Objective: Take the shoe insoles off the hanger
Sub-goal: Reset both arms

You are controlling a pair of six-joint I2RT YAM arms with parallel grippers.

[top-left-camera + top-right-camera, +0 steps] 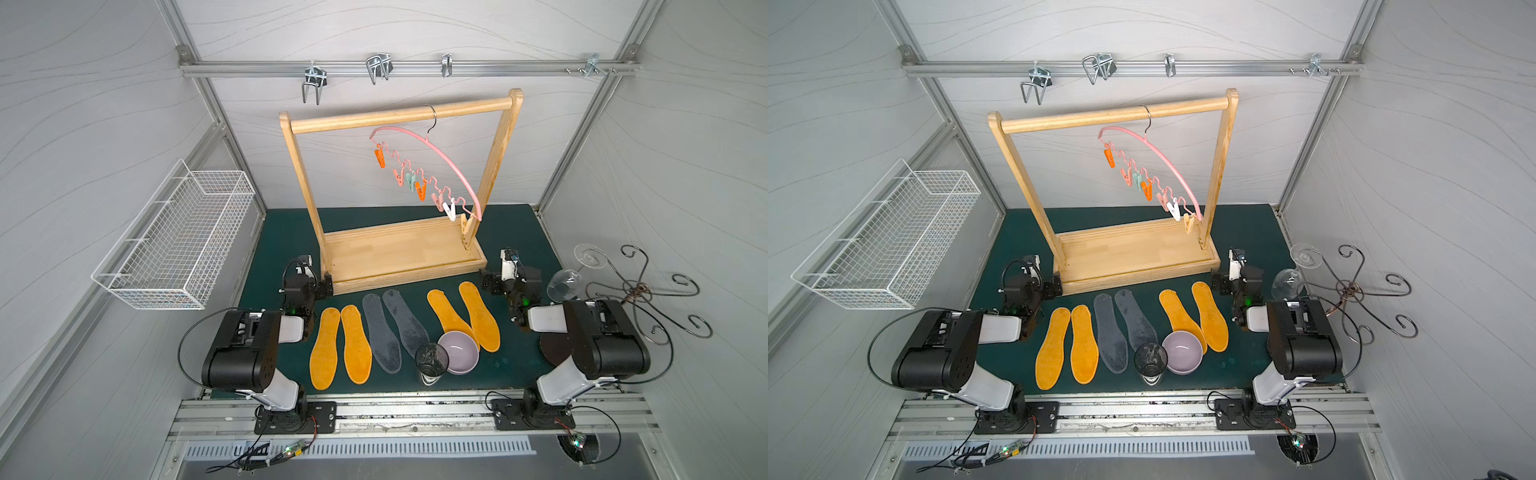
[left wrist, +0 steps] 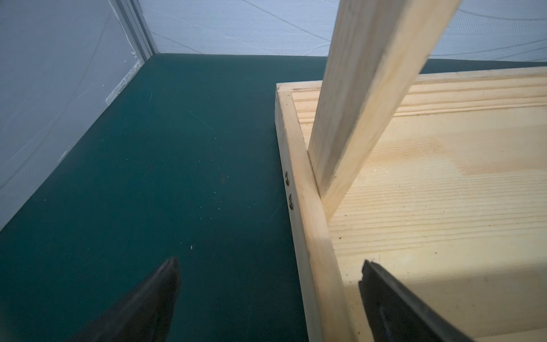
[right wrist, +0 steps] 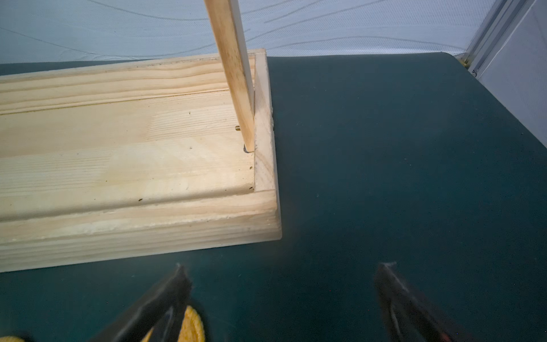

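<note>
- Shoe insoles (image 1: 356,344) lie flat on the green worktop (image 1: 519,232), all six of them. They make a row in front of the wooden rack (image 1: 399,113): two orange, two grey, two orange.
- The pink hanger (image 1: 451,164) hangs from the rack's top bar. Its little clothespins (image 1: 379,158) hang bare, and none of them pinches an insole.
- So the job looks done. The best thing now is to leave things alone.
- The left claw (image 2: 269,268) is spread wide and has nothing in it. It sits low by one corner of the rack's base, with one finger (image 2: 393,305) over the wood.
- The right claw (image 3: 284,268) is spread wide too, with nothing in it. It sits low near the other end of the base.
- The tip of an orange insole lies just beside one finger (image 3: 165,299) of the right claw. If that arm moves, it should go up first, so it does not drag the insole.
- The left arm should go up first too. A push to the side could bump the rack and make the hanger swing.
- A lilac bowl (image 1: 458,351) seems to sit on the end of one orange insole, and a dark glass (image 1: 432,359) stands just beside it. Neither needs a touch.
</note>
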